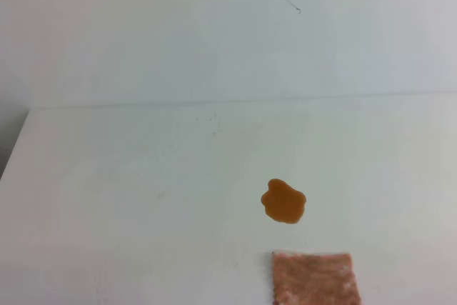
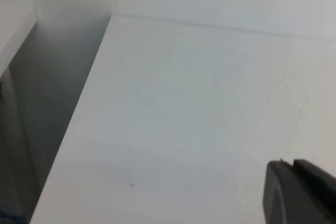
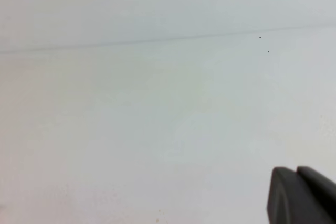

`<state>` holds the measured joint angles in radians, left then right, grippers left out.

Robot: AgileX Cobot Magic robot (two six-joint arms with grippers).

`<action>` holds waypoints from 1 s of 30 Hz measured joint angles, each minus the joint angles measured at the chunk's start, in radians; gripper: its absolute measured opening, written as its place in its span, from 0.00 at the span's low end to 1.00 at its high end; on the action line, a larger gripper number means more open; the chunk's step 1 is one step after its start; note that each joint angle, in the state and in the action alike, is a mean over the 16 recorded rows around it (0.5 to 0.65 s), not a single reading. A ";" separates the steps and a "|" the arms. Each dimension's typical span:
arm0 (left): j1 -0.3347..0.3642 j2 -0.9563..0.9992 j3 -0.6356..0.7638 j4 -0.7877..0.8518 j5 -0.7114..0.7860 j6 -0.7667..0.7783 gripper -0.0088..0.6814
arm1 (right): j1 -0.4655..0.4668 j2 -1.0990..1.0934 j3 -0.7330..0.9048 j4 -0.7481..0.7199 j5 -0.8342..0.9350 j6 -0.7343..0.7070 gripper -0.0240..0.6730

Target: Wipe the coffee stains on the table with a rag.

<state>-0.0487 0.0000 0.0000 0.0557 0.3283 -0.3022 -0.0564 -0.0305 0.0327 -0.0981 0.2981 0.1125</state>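
Coffee stains point(image 1: 284, 201) are sitting as one glossy orange-brown blob on the white tabletop point(image 1: 128, 191), a little right of the middle in the high view, with a lobed, uneven outline. Just below the blob, nearer the camera, the rag point(image 1: 315, 278) is lying flat, apart from the liquid with a strip of bare surface showing between them; its pinkish-brown fuzz is carrying pale patches, and its lower part is running off the bottom of the picture. Behind the tabletop a pale wall point(image 1: 214, 33) is rising, meeting it along a straight line. Neither arm is showing in the high view. In the left wrist view only a dark corner of the left tool point(image 2: 299, 192) is poking in at the lower right, hanging over bare white surface near the tabletop's left edge, where a grey gap is dropping away; whether it is released or clenched, I cannot tell. In the right wrist view a similar dark piece of the right tool point(image 3: 300, 195) is showing at the lower right above plain white surface, and its state is likewise impossible to read.
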 joint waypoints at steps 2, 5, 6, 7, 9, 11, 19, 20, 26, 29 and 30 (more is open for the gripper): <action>0.000 0.000 0.000 0.000 0.000 0.000 0.01 | 0.000 0.000 0.000 0.000 0.000 0.000 0.03; 0.000 0.000 0.000 0.000 0.000 0.000 0.01 | 0.000 0.000 0.000 0.000 0.000 0.000 0.03; 0.000 0.000 0.000 0.000 0.000 0.000 0.01 | 0.000 0.000 0.000 0.000 0.000 0.000 0.03; 0.000 0.000 0.000 0.000 0.000 0.000 0.01 | 0.000 0.000 0.000 0.000 0.000 0.000 0.03; 0.000 0.000 0.000 0.000 0.000 0.000 0.01 | 0.000 0.000 0.000 0.000 0.000 0.000 0.03; 0.000 0.000 0.000 0.000 0.000 0.000 0.01 | 0.000 0.000 0.000 0.000 0.000 0.000 0.03; 0.000 0.000 0.000 0.000 0.000 0.000 0.01 | 0.000 0.000 0.000 0.000 0.000 0.000 0.03; 0.000 0.000 0.000 0.000 0.000 0.000 0.01 | 0.000 0.000 0.000 0.000 0.000 0.000 0.03; 0.000 0.000 0.000 0.000 0.000 0.000 0.01 | 0.000 0.000 0.000 0.000 0.000 0.000 0.03; 0.000 0.000 0.000 0.000 0.000 0.000 0.01 | 0.000 0.000 0.000 0.000 0.000 0.000 0.03; 0.000 0.000 0.000 0.000 0.000 0.000 0.01 | 0.000 0.000 0.000 0.000 0.000 0.000 0.03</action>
<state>-0.0487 0.0000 0.0000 0.0557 0.3283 -0.3022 -0.0564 -0.0305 0.0327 -0.0981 0.2981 0.1125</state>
